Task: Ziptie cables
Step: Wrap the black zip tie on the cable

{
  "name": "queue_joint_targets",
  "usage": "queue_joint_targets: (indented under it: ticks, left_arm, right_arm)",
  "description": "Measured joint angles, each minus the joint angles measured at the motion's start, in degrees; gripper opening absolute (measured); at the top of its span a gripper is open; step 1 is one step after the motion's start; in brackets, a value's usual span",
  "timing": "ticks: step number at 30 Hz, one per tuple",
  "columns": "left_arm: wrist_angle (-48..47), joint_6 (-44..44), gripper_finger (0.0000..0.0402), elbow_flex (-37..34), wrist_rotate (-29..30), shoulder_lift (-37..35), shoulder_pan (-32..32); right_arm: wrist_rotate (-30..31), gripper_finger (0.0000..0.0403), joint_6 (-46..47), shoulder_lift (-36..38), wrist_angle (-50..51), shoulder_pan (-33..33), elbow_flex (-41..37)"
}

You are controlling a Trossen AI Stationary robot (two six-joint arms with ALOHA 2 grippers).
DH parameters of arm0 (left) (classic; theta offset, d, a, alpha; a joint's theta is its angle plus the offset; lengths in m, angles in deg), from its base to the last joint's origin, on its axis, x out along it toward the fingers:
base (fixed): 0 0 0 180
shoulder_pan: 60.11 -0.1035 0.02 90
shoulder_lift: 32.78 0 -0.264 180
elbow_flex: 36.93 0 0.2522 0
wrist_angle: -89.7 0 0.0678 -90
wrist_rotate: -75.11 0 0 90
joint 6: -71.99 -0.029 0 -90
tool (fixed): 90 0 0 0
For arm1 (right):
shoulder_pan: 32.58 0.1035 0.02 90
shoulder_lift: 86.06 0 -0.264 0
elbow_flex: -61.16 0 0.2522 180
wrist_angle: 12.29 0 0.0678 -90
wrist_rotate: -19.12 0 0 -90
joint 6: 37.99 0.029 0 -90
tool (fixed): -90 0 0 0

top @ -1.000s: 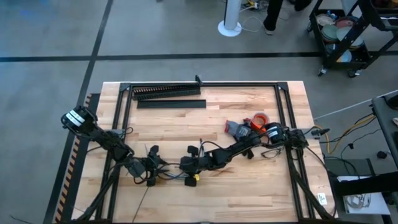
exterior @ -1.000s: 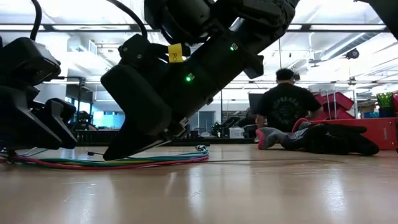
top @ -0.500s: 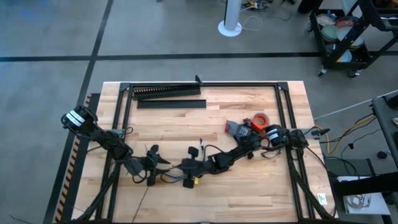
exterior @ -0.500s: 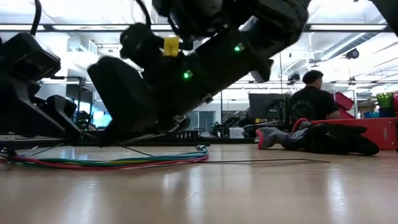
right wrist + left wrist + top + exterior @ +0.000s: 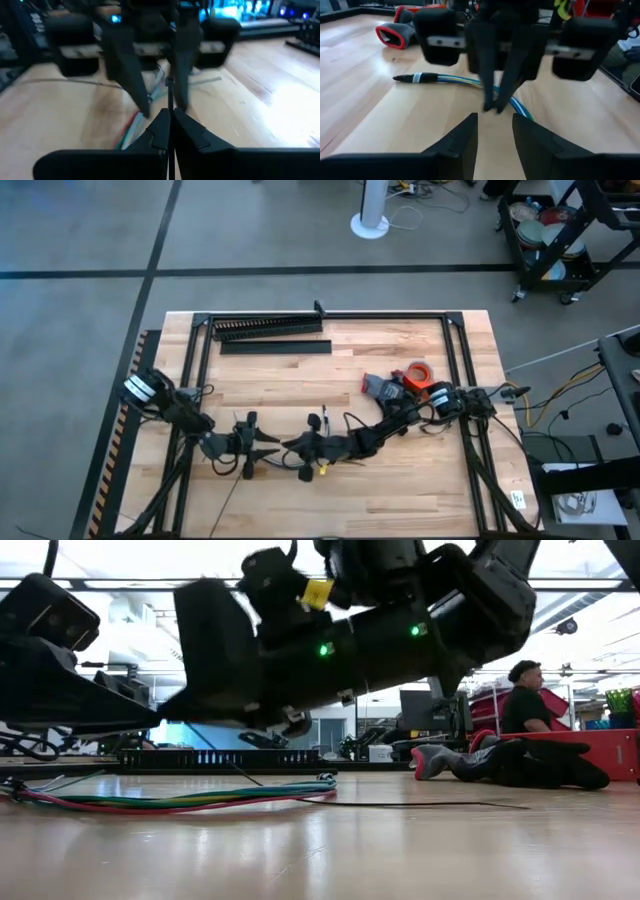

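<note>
The right gripper (image 5: 288,446) is down low over the wooden table (image 5: 400,490), well back from its front edge and a little left of the middle, with its two fingers (image 5: 159,131) pressed together on a thin dark ziptie (image 5: 170,102) that stands up between the tips. Facing it almost tip to tip is the left gripper (image 5: 270,442), reached in from the table's left edge; its fingers (image 5: 462,137) stand a narrow gap apart and hold nothing. The right wrist view shows those parted fingers head on, with the ziptie rising in the gap between them.

The cables (image 5: 180,802) lie flat on the table under and between the two grippers — here a bundle of coloured wires: red, green and blue in the low view, blue, white and yellow in the left wrist view, where one dark end with a pale band (image 5: 415,78) points away from the bundle. A thin dark strand (image 5: 420,804) trails off along the table from the bundle.

At the back edge the black comb-toothed duct (image 5: 268,328) lies beside its flat cover (image 5: 276,347). Towards the right edge sit a grey and red glove (image 5: 383,388) and an orange tape roll (image 5: 417,372). Beyond the table a person (image 5: 524,705) in dark clothing is seen from the side. No writing or label can be read — only a yellow tag (image 5: 318,593) on the right arm.
</note>
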Motion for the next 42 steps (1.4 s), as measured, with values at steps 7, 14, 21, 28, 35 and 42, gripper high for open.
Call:
queue_joint_targets:
  ticks: [7,14,21,28,35,42]
  left_arm:
    - [12.73,-3.58,0.01,-0.21,0.01,6.12,-0.16]
    - [12.77,-4.73,0.0104,-0.28,0.24,4.13,-0.34]
    - [12.75,-8.46,0.0093,-0.32,1.73,0.36,-0.61]
    - [12.77,-10.46,0.0074,-0.32,1.8,-1.57,-0.75]
    - [12.72,-10.94,0.006,0.84,1.86,-1.59,-1.39]
    - [12.53,-12.07,0.0059,0.92,1.86,-2.68,-1.43]
  right_arm:
    - [1.18,0.0,-1.69,0.07,-7.78,0.62,-2.81]
    - [2.47,0.0,-3.59,0.09,-12.1,0.62,-3.6]
    - [2.56,0.0,-4.34,0.09,-13.48,0.63,-3.6]
    - [2.58,0.0,-5.8,0.13,-16.59,0.63,-3.6]
    - [2.93,0.0,-6.42,0.17,-18.07,0.68,-3.6]
    - [3.21,0.0,-6.94,0.2,-18.22,0.66,-3.6]
